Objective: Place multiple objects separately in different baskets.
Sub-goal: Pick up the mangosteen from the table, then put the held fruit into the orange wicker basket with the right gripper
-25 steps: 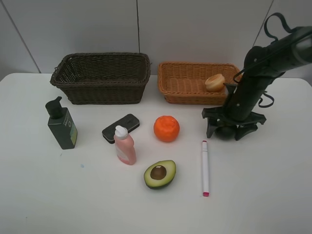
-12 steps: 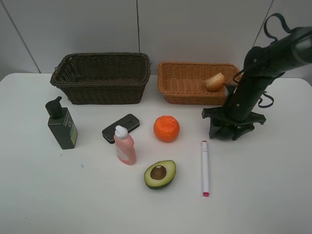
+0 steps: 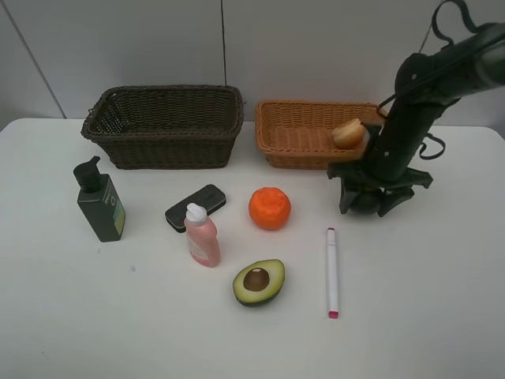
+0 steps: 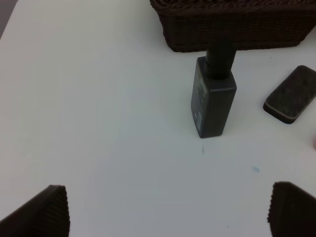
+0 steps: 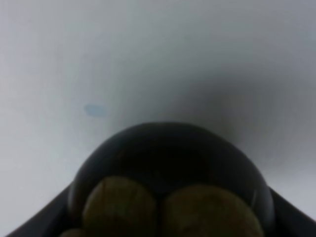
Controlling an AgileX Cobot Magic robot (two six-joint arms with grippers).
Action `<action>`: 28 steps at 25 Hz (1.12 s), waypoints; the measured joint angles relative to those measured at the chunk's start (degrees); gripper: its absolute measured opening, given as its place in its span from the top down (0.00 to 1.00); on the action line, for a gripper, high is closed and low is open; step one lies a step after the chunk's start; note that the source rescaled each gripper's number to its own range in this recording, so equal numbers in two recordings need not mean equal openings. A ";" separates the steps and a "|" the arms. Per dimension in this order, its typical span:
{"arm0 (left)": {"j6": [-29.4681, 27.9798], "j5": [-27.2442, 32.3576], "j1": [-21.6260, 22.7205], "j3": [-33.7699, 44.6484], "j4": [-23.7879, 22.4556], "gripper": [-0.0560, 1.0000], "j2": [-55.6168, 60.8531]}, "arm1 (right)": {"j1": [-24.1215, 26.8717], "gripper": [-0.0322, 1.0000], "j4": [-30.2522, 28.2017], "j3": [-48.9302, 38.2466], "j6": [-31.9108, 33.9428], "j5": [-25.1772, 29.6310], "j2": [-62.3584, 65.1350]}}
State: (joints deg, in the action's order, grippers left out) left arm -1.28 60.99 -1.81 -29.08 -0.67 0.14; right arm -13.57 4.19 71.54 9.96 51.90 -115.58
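Observation:
My right gripper [image 3: 366,199] is shut on the dark mangosteen [image 3: 364,202] just above the table, in front of the light orange-tan basket [image 3: 300,136]. The mangosteen fills the lower middle of the right wrist view [image 5: 168,168]. The tan round fruit [image 3: 347,133] lies in that basket. The dark brown basket [image 3: 162,91] stands to its left. On the table are the orange [image 3: 269,208], halved avocado [image 3: 259,282], pink bottle [image 3: 202,237], black device [image 3: 196,207], pump bottle [image 3: 99,204] and marker [image 3: 332,272]. My left gripper [image 4: 163,212] is open, facing the pump bottle [image 4: 213,101].
The white table runs to a grey wall behind the baskets. The black device [image 4: 291,94] and the dark basket's front wall [image 4: 232,24] show in the left wrist view. The left arm is out of the exterior high view.
My right gripper has risen a little and moved back toward the light basket with the mangosteen in it. Nothing else has moved.

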 joint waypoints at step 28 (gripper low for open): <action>0.00 0.00 0.00 0.00 0.00 0.00 0.00 | 0.67 0.25 -8.48 38.16 0.00 8.13 -12.62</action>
State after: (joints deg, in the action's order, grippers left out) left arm -1.28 60.99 -1.81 -29.08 -0.67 0.14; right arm -12.91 -4.29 109.70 9.96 60.03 -128.20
